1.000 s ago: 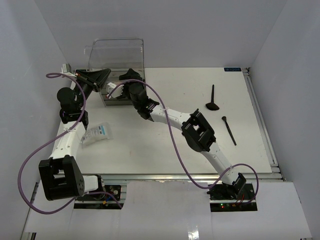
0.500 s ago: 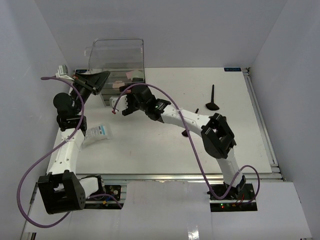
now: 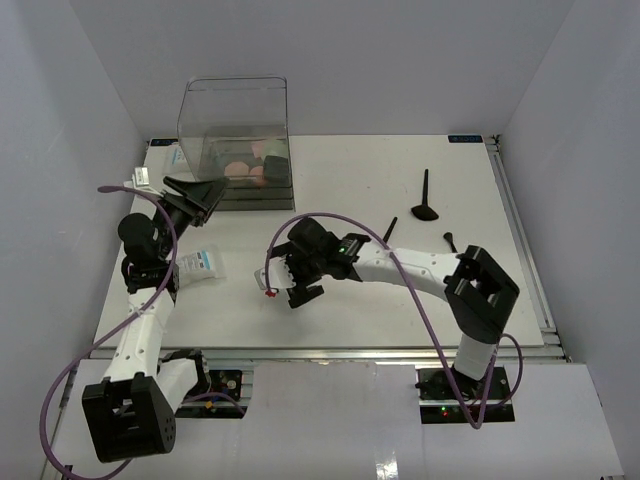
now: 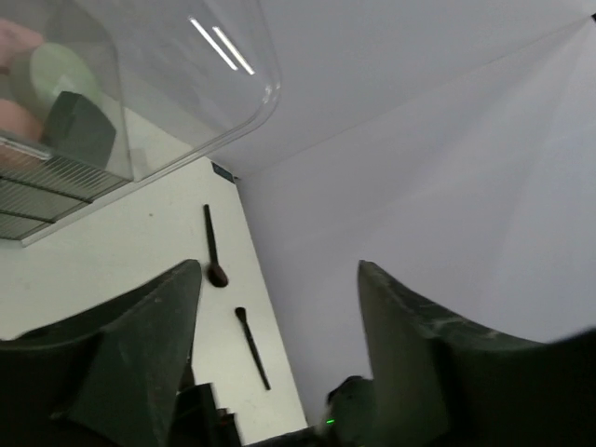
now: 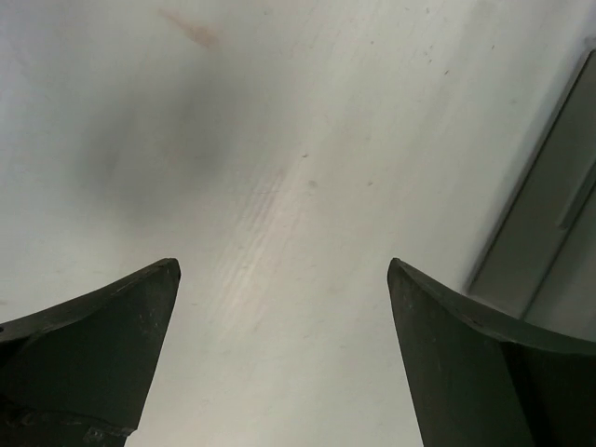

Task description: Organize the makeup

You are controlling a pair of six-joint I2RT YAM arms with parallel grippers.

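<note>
The makeup is split between two places. Pink discs (image 3: pixel 243 168), a grey-green disc (image 4: pixel 56 70) and a black compact (image 4: pixel 81 127) lie inside the clear box (image 3: pixel 232 115). Three slim black brushes lie on the table: a broad-headed one (image 3: pixel 427 203), a thin one (image 3: pixel 389 229) and one (image 3: pixel 449 239) partly hidden by the right arm. My left gripper (image 3: pixel 208 190) (image 4: pixel 277 270) hangs open and empty just in front of the box. The right gripper (image 3: pixel 288 283) (image 5: pixel 284 270) is open over bare table at front centre.
A white sachet (image 3: pixel 197 262) with a blue print lies near the left arm. A grey rail (image 3: pixel 520 230) runs along the table's right edge. White walls close in the back and both sides.
The left gripper has opened and drawn back from the box. The right arm has pulled out of the box toward the table's front centre. The box now stands square.
</note>
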